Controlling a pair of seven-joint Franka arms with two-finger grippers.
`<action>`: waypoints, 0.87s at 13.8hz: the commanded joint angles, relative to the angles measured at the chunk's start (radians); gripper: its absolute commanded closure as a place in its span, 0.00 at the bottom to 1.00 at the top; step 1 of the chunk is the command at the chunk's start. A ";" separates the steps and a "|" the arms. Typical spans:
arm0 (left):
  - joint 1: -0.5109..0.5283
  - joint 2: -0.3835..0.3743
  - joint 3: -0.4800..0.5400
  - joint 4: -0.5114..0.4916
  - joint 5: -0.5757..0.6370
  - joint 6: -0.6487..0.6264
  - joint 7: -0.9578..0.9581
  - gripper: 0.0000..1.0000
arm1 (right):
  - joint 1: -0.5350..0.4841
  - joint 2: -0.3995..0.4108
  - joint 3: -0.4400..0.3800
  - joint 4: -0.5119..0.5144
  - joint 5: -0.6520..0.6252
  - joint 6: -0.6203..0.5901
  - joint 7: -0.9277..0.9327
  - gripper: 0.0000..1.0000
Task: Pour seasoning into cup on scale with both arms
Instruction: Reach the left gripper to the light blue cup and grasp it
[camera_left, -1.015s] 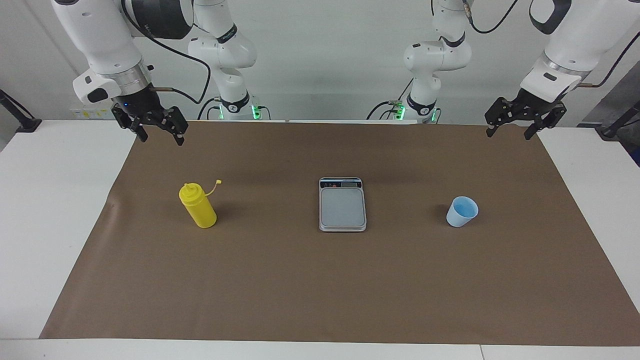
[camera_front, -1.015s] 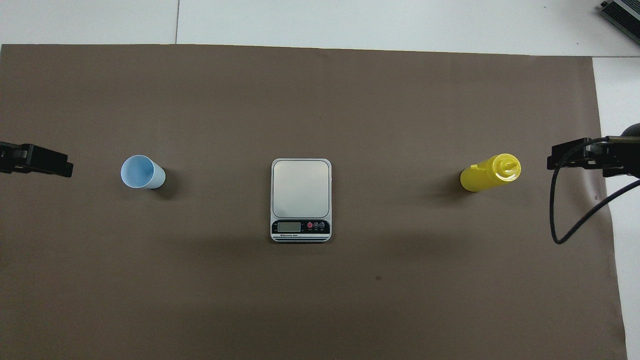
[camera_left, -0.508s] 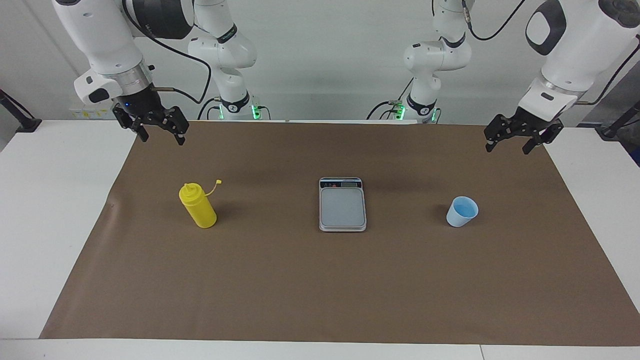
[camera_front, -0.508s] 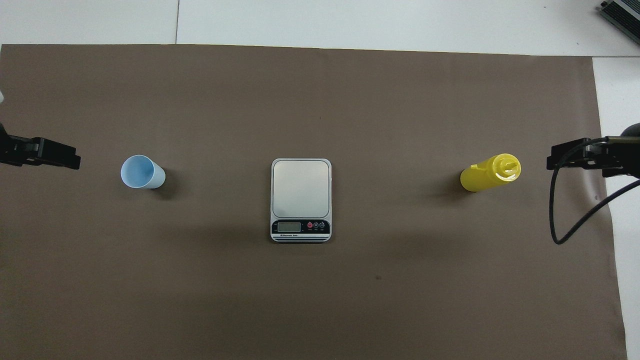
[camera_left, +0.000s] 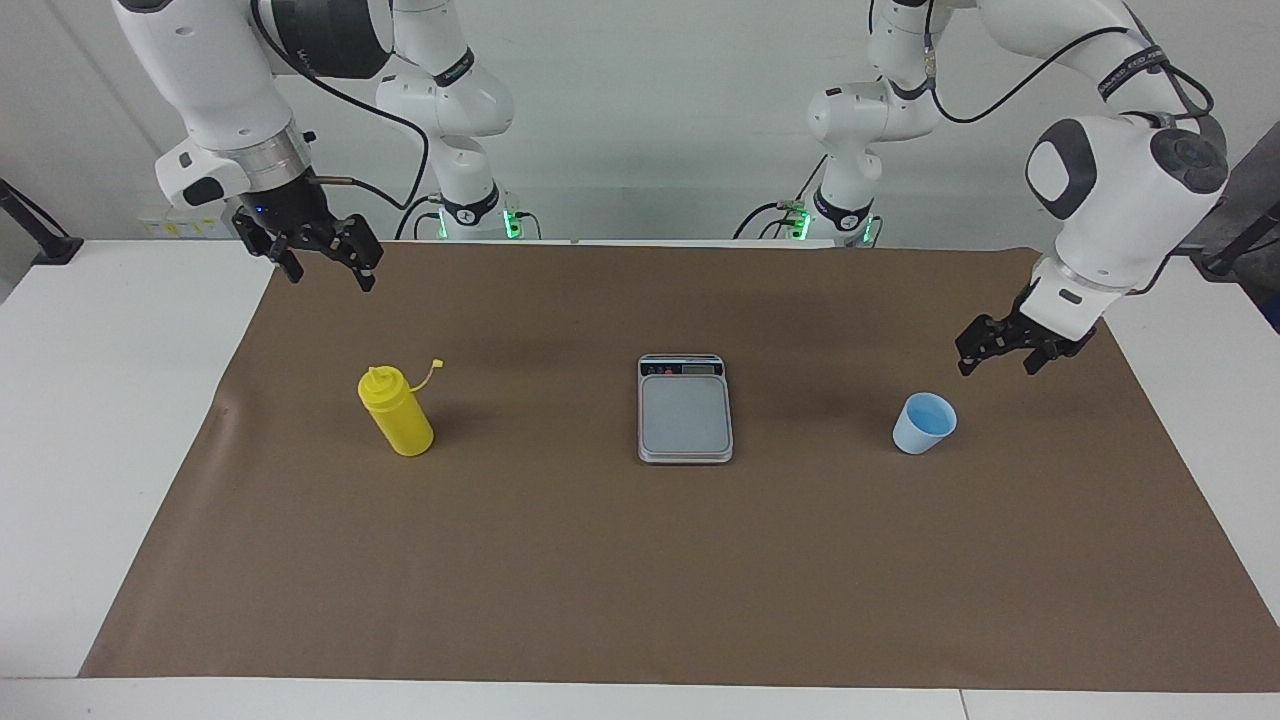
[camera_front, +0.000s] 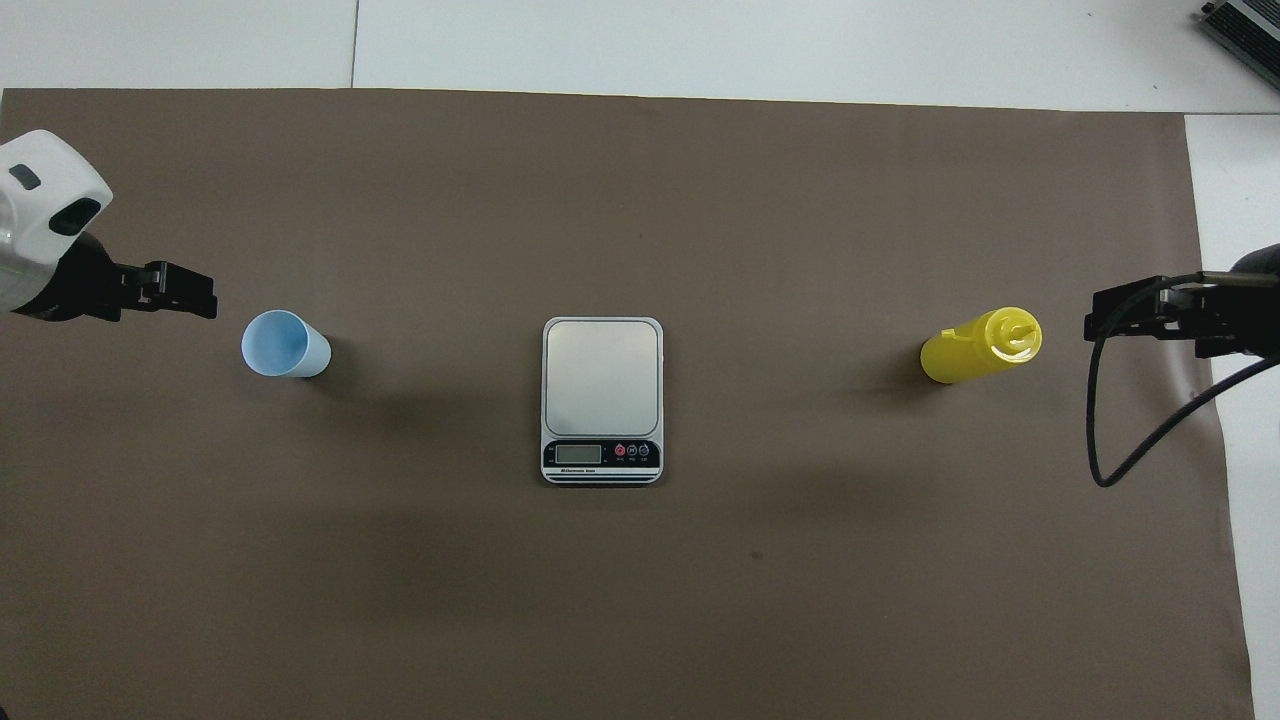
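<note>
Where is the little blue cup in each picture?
Facing view: the cup stands on the brown mat toward the left arm's end of the table, at that picture's right side.
Overhead view: the same cup shows at that picture's left side.
Shared landmark: the scale lies mid-table in both, between the cup and the yellow bottle.

Brown mat (camera_left: 640, 580) covers white table (camera_left: 110, 420); dark device (camera_front: 1245, 30) at corner.
</note>
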 joint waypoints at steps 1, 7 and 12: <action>0.004 -0.024 -0.008 -0.106 -0.003 0.118 -0.053 0.00 | -0.009 -0.023 0.014 -0.028 0.011 0.023 0.022 0.00; 0.007 0.010 -0.008 -0.189 -0.003 0.258 -0.091 0.00 | -0.009 -0.023 0.014 -0.030 0.010 0.021 0.020 0.00; -0.004 0.048 -0.008 -0.246 -0.003 0.318 -0.122 0.00 | -0.009 -0.026 0.014 -0.033 0.011 0.018 0.019 0.00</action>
